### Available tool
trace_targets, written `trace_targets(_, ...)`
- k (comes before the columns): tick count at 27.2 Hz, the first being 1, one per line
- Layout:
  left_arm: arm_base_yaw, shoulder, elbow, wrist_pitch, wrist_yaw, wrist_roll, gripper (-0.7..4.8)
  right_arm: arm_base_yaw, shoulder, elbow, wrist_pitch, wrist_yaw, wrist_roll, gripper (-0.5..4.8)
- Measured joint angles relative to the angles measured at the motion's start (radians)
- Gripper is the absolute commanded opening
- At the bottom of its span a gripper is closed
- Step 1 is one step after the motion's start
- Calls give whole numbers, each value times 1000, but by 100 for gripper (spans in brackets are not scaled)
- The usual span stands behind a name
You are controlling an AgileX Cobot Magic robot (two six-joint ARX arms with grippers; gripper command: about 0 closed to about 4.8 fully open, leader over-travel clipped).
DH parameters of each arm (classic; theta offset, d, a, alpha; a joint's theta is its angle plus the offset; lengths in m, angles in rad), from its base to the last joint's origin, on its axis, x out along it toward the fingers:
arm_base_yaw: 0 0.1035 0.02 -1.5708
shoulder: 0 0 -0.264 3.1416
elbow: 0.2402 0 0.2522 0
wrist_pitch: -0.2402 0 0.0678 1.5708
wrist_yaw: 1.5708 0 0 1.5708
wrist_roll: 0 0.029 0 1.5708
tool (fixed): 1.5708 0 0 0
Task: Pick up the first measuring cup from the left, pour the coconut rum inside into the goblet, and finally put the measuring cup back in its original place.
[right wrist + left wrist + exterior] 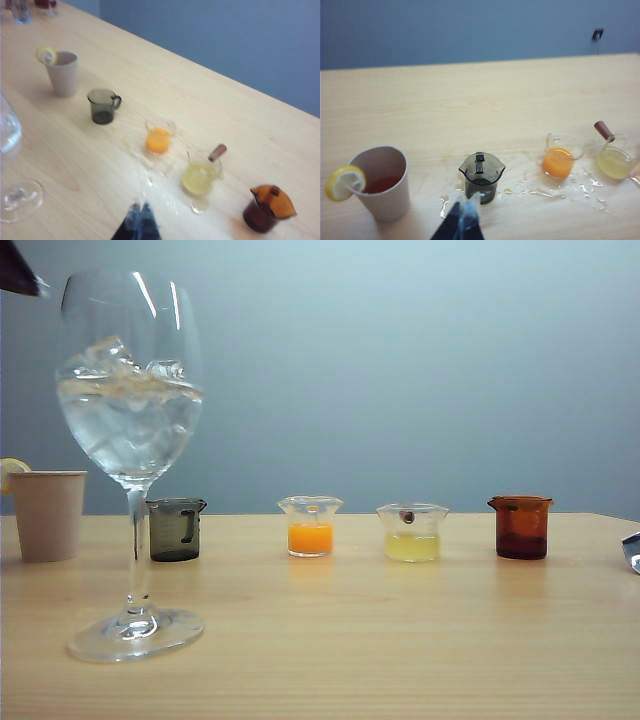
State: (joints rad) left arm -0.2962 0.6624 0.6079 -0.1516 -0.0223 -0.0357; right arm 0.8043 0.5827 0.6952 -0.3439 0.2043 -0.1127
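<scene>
Above the smoky grey measuring cup (481, 176) hangs the left gripper (463, 212), raised clear of the table (470, 110) and tilted down toward it, its 2 dark fingers pressed together with nothing between them; in the exterior view only a dark tip (20, 272) shows at the upper left corner, just beside the goblet's rim. That cup (176, 529) stands upright on the table, just right of and behind the goblet's stem, with only a dark trace at its bottom. Big in the near left, the goblet (131, 390) stands upright with ice cubes and clear liquid in its bowl. Left of it sits a beige paper cup (48, 514) with a lemon slice (344, 182) on its rim. To the right follow a clear cup of orange liquid (310, 527), a clear cup of pale yellow liquid (412, 533) and an amber-brown cup (521, 527), well apart in a row. Spilled drops glisten on the wood (560, 192) around them. Held above the near edge of the table, the right gripper (139, 220) points toward the row of cups, fingers closed and empty; it is out of the exterior view
</scene>
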Motion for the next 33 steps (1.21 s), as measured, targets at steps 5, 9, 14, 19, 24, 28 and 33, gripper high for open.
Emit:
trace_targets(5,0,-183,-134,29,-1,24,-5,0,-22,-86,60,58,-2,0)
trace_targets(9,0,-294,-229,54,-1,46,-5,-1,-19,-85,64,111,0,0)
trace_targets(14,0,-391,-322,104,-1,90,-5,0,-21,-84,69,110,1,0)
trace_targets(19,0,-444,-418,176,25,88,-5,0,-21,-84,69,110,2,0)
trace_targets(24,0,-459,-468,271,48,87,-5,0,-21,-84,69,110,2,-1)
trace_targets(28,0,-457,-503,298,48,87,-5,0,-22,-84,69,110,2,0)
trace_targets(33,0,-533,-508,278,27,88,-5,0,-22,-84,69,110,2,0)
